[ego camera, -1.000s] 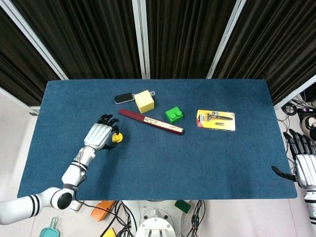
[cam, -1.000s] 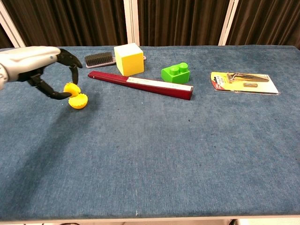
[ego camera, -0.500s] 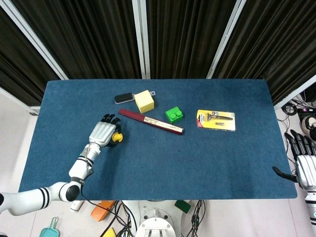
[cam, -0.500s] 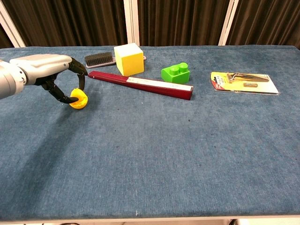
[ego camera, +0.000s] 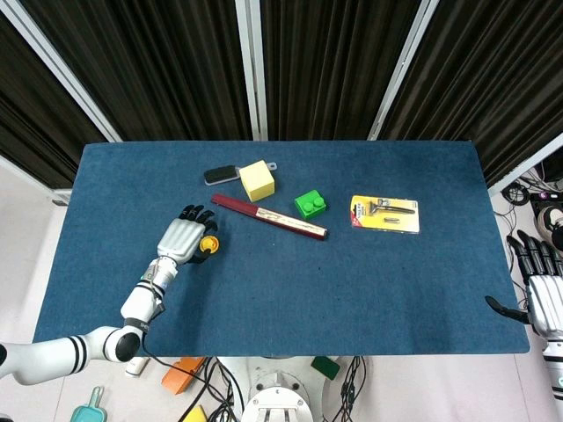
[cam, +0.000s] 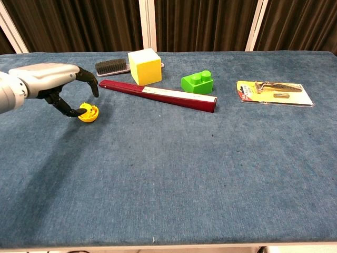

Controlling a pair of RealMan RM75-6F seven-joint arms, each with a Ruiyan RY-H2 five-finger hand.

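A small round yellow piece (ego camera: 208,244) lies on the blue table (ego camera: 290,290) left of centre. My left hand (ego camera: 180,239) hovers just left of it. In the chest view the thumb (cam: 68,109) touches the yellow piece (cam: 88,113), while the other fingers (cam: 92,86) arch above it without touching. My left hand (cam: 47,78) holds nothing. My right hand (ego camera: 541,297) hangs off the table's right edge with its fingers spread and empty; the chest view does not show it.
Behind the yellow piece lie a long dark red bar (cam: 158,95), a yellow cube (cam: 144,66), a black brush (cam: 111,67), a green brick (cam: 197,82) and a yellow carded razor pack (cam: 274,93). Dark curtains (ego camera: 325,61) stand behind the table.
My left hand's fingers, curled down around the yellow piece half a second ago, have lifted off it. The piece has settled flat on the cloth. The right hand has not moved.
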